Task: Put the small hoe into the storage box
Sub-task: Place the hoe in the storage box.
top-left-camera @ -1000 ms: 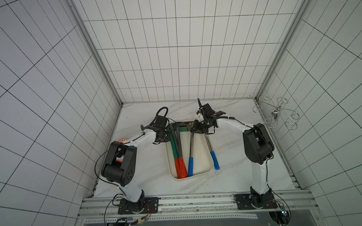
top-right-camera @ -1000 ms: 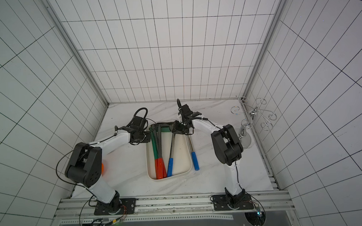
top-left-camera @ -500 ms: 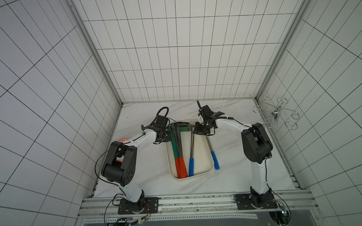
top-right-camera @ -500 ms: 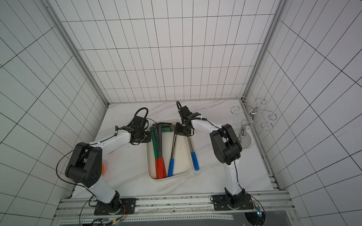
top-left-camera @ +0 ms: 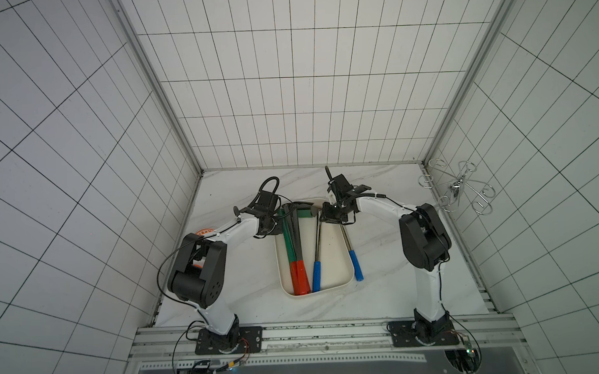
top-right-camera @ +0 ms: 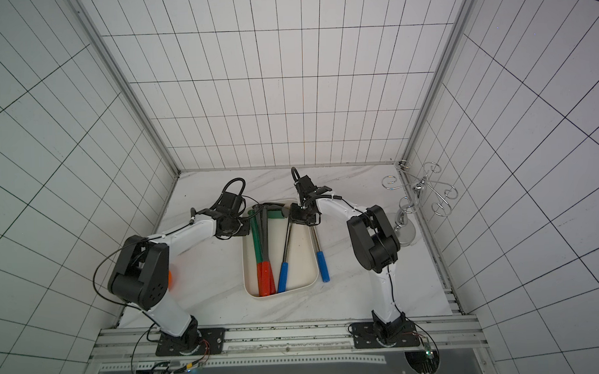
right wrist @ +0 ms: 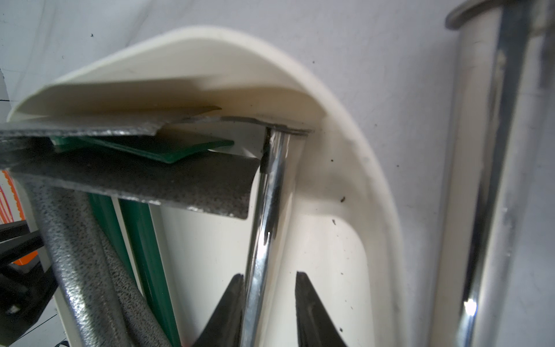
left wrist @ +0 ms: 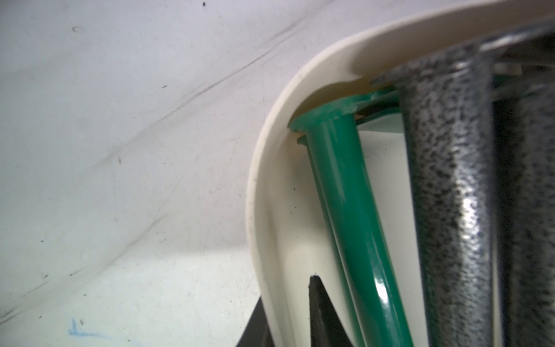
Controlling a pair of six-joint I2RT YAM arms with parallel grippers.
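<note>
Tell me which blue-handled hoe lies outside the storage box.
The blue-handled hoe lying on the tabletop along the storage box wall on the right arm's side. The other blue-handled hoe lies inside the box, beside the red-handled hoes.

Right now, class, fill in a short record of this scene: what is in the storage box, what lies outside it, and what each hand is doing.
In storage box: green hoe, grey hoe, blue-handled hoe
Outside box: second blue-handled tool, beside its right wall
Left hand: clamped on box rim
Right hand: open, astride the blue-handled hoe's shaft
</note>
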